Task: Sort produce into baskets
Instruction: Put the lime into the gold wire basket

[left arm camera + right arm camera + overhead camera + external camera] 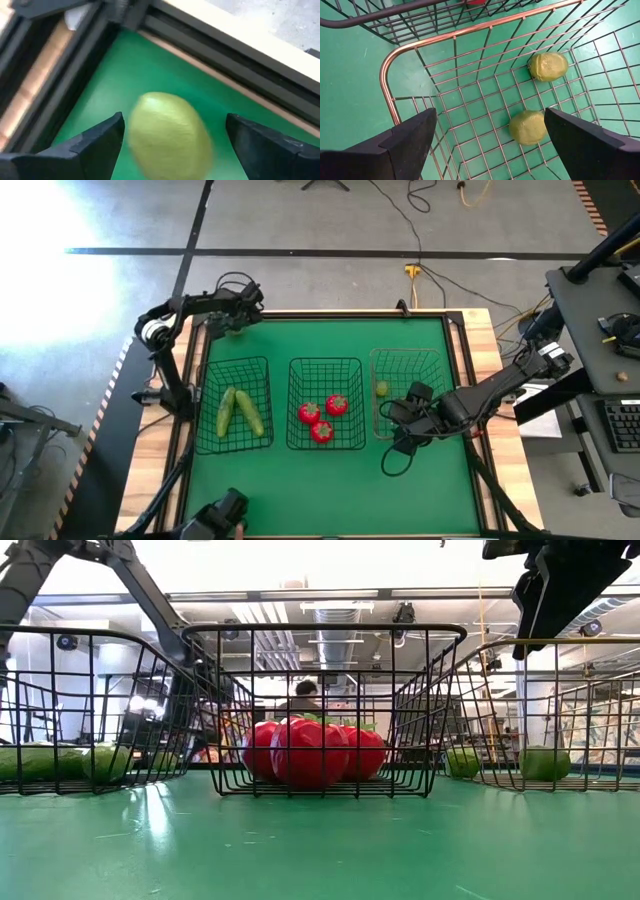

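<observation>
Left gripper [170, 145] is up at the far left corner of the table [330, 480], fingers spread wide with a lime [167, 134] sitting between them, not squeezed as far as I can tell. Right gripper [487, 145] hangs wide open over the copper basket [387, 75], two limes [527, 127] just ahead of it. Both cucumbers [237, 412] lie lengthwise front-to-back in the left basket [262, 364], tomatoes [322, 418] in the middle one [325, 363].

Overhead and table-level views share the baskets [325, 405]; wrist views look down close.
</observation>
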Action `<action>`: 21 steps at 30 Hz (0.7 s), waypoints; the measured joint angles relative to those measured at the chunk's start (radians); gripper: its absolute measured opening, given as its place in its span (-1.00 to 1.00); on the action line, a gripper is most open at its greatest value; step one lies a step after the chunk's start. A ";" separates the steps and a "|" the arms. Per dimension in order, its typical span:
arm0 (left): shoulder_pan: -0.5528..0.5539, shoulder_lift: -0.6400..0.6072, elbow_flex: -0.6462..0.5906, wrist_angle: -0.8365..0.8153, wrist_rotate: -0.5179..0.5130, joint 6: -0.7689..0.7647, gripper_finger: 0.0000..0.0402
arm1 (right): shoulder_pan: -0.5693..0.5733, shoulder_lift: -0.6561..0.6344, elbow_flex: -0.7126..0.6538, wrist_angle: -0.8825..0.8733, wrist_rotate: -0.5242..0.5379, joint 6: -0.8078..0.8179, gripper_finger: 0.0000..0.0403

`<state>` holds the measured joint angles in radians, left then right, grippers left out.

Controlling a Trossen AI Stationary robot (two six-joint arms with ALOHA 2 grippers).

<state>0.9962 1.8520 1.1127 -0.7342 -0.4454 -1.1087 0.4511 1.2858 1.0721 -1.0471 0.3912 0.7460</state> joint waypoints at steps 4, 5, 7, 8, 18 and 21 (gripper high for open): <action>-0.007 0.041 0.039 -0.025 0.005 0.023 0.59 | 0.000 0.000 0.000 -0.001 0.001 -0.005 0.81; -0.008 0.049 0.047 -0.033 0.005 0.024 0.58 | 0.000 0.000 0.000 -0.001 0.002 -0.008 0.81; -0.010 0.069 0.068 -0.055 -0.004 0.023 0.55 | 0.000 0.000 0.000 0.000 0.002 -0.011 0.81; -0.010 0.078 0.079 -0.068 -0.006 0.024 0.53 | 0.000 0.000 0.000 -0.001 0.002 -0.011 0.81; -0.029 0.176 0.195 -0.181 -0.010 0.158 -0.03 | 0.000 0.000 0.000 -0.004 0.002 -0.014 0.81; -0.045 0.192 0.215 -0.211 -0.014 0.211 -0.24 | 0.001 0.000 0.000 -0.023 0.002 -0.012 0.81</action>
<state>0.9510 2.0437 1.3274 -0.9453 -0.4592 -0.8981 0.4519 1.2858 1.0721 -1.0698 0.3931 0.7344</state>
